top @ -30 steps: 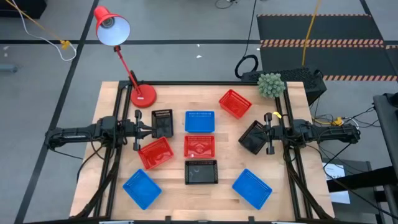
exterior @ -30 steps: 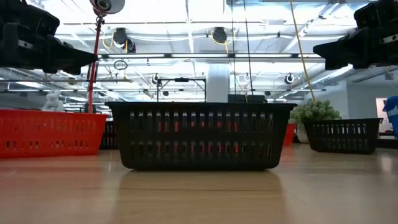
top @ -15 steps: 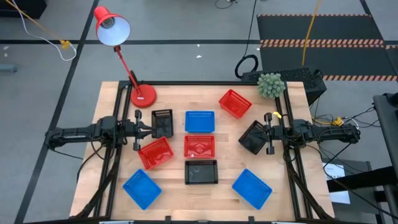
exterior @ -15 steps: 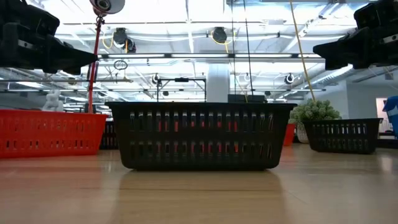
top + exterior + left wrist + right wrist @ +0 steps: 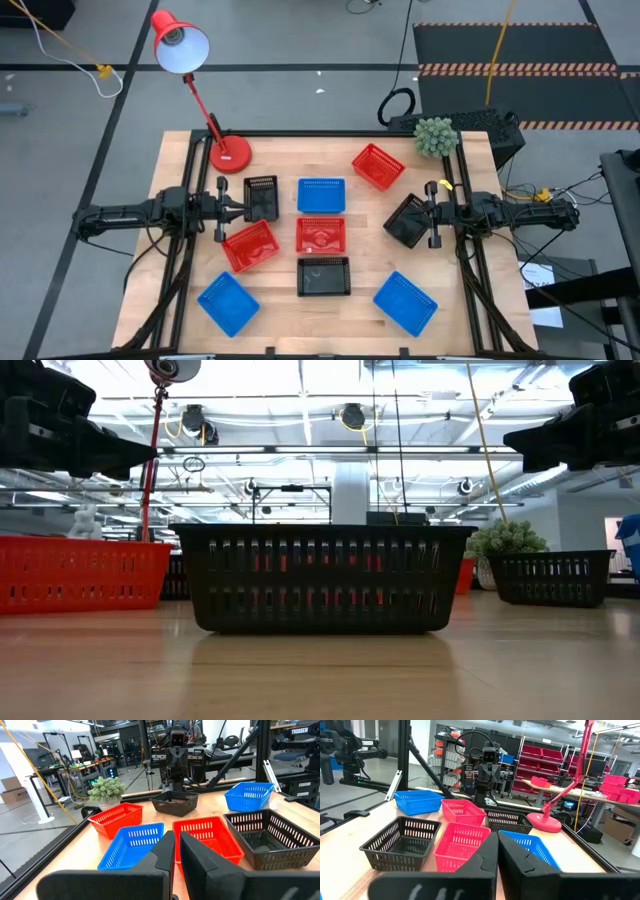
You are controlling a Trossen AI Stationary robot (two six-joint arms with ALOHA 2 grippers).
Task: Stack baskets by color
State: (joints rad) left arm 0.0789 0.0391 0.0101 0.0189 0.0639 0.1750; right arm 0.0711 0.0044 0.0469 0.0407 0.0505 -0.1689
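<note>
1. Tabletop (image 5: 330, 150): I see nine baskets spread singly, none stacked.
2. Baskets: red (image 5: 321, 235) sits mid-table, blue (image 5: 321, 195) just behind, black (image 5: 324, 276) in front.
3. Left gripper (image 5: 243, 207) clenched empty over its black basket (image 5: 261, 197); right gripper (image 5: 413, 219) clenched empty likewise.

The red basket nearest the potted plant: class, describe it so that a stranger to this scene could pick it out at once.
Start at the small green potted plant on the table's far right corner. Just beside it, toward the table's middle, sits a red basket. Unlike the two other red baskets, which lie in the central cluster, it stands apart at the far edge, turned at an angle.
</note>
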